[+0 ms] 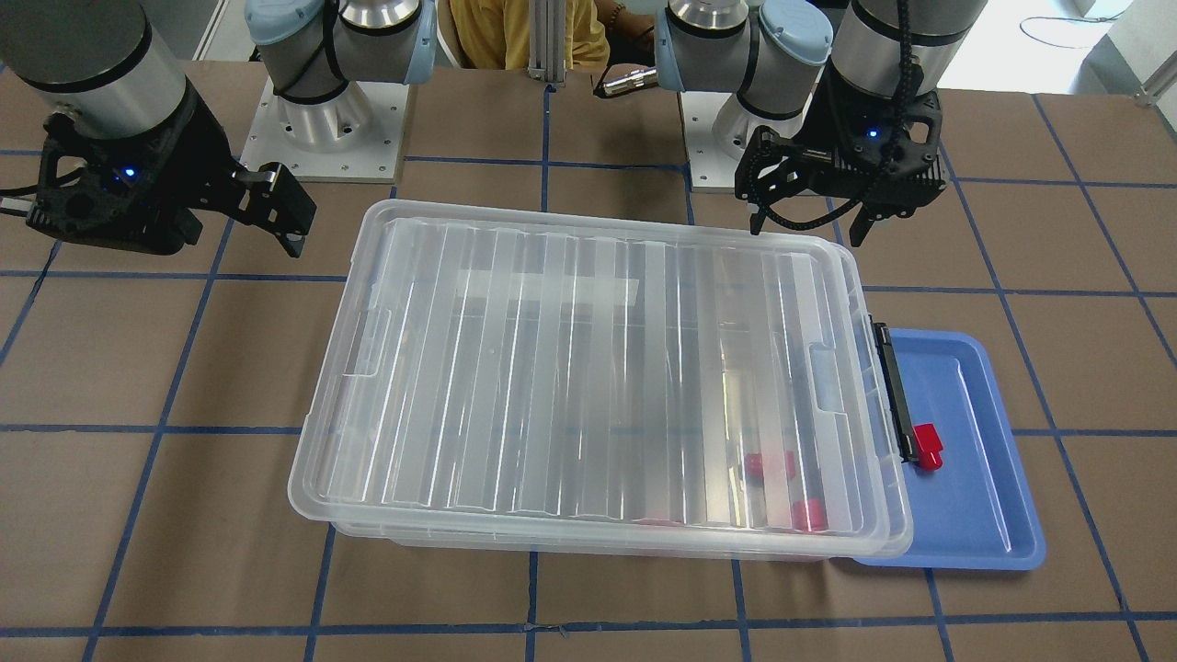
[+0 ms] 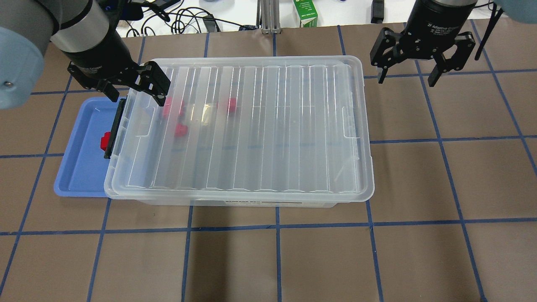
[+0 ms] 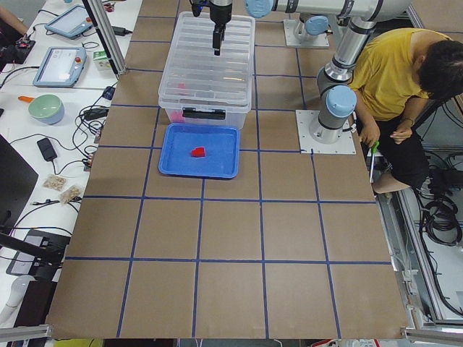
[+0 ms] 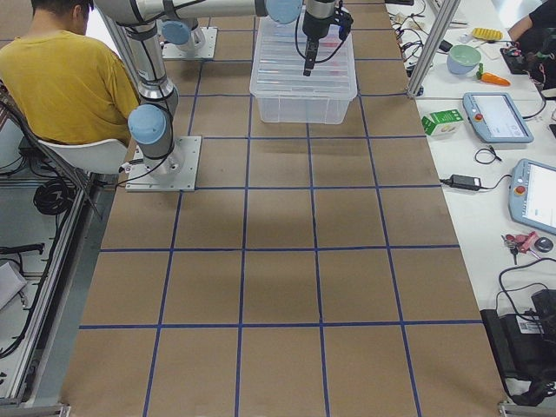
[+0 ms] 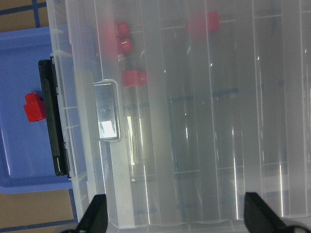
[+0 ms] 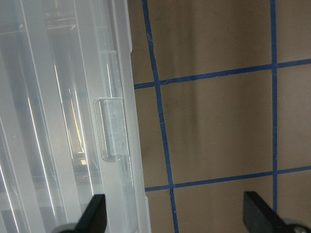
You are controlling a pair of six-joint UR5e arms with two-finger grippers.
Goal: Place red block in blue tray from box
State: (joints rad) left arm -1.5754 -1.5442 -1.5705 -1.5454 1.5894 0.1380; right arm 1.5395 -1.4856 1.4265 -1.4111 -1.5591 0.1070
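red block (image 1: 928,447) — small, studded — in blue tray (image 1: 977,501); left tool (image 2: 136,97), right tool (image 2: 406,80) agape.

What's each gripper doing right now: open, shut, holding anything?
Left gripper: open, holding nothing, above the latch end of the box.
Right gripper: open, holding nothing.

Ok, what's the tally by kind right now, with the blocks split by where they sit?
The red block lying in the blue tray: 1
Other red blocks seen through the lid of the box: 3
Trays: 1
Boxes: 1
Total: 6
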